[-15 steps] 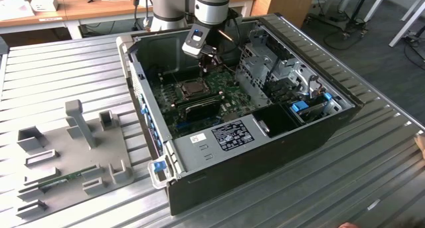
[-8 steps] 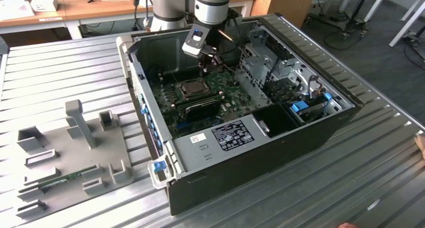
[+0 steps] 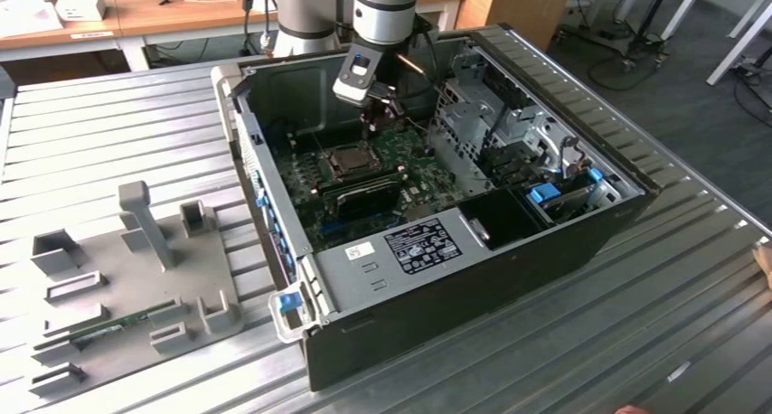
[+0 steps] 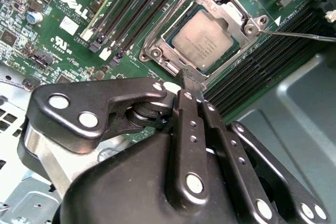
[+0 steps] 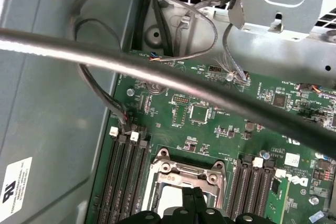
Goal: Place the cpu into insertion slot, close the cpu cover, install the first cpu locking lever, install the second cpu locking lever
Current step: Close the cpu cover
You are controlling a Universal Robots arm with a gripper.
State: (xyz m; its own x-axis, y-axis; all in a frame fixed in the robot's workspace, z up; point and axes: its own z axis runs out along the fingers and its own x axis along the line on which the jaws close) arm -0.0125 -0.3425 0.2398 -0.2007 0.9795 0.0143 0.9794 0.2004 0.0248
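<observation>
**Gripper at the socket inside an open computer case**

The arm (image 3: 383,16) reaches down into the open case (image 3: 579,224). The gripper (image 4: 188,85) has its jaws together, tips at the edge of the cpu cover (image 4: 231,11). The cpu (image 4: 202,40) sits in the insertion slot (image 3: 350,162), with the cover lying flat around it. Black memory slots (image 4: 131,9) flank the socket on both sides. In the first wrist view a thick cable (image 5: 157,72) crosses in front of the green board (image 5: 210,124).

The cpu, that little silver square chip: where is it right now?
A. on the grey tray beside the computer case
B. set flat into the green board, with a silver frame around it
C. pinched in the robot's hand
B: the second wrist view shows the cpu lying flat in the green board, framed by the cpu cover, with the hand beside it, not holding it.
</observation>
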